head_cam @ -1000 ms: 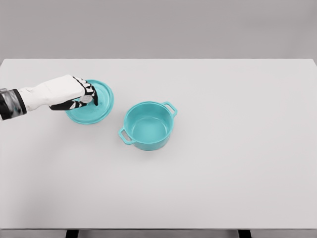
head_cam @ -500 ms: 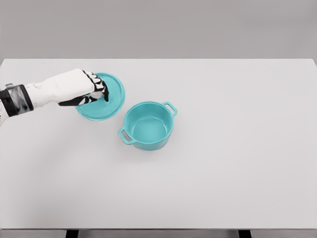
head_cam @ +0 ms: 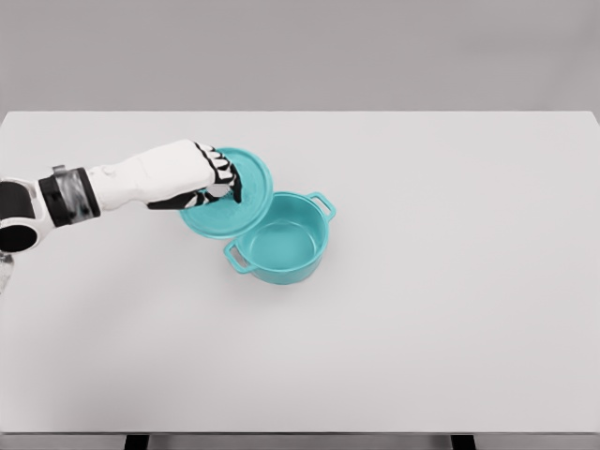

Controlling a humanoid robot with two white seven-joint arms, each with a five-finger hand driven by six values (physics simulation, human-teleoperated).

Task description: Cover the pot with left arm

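Table (head_cam: 450, 309): plain white top, nothing moved on it except the lid.

Pot (head_cam: 281, 246): teal, open, sitting a little left of table centre, handles at roughly 1 and 7 o'clock. Same spot as in both earlier frames, so it's untouched.

Lid (head_cam: 230, 199): this is the change. A second ago it lay at about 10 o'clock from the pot, well apart from it. Half a second ago it was closer but not yet over the pot. Now its right edge overlaps the pot's rim at the 10–11 o'clock side, and it looks lifted off the table (judging by how it covers the rim, not certain). Lid reads roughly level, maybe slightly tilted toward camera.

Left hand (head_cam: 192, 176): fingers clamped on the lid's middle, presumably on the knob (hidden under the fingers). Arm has swept rightward from the 9 o'clock edge, forearm more in view than before.

Right arm: not visible.

Read: transport phase, roughly halfway across. Lid centre is well short of the pot centre, offset toward 10 o'clock. Remaining: continue toward 4 o'clock, centre, lower, let go. Risk: clipping the near rim and nudging the pot.
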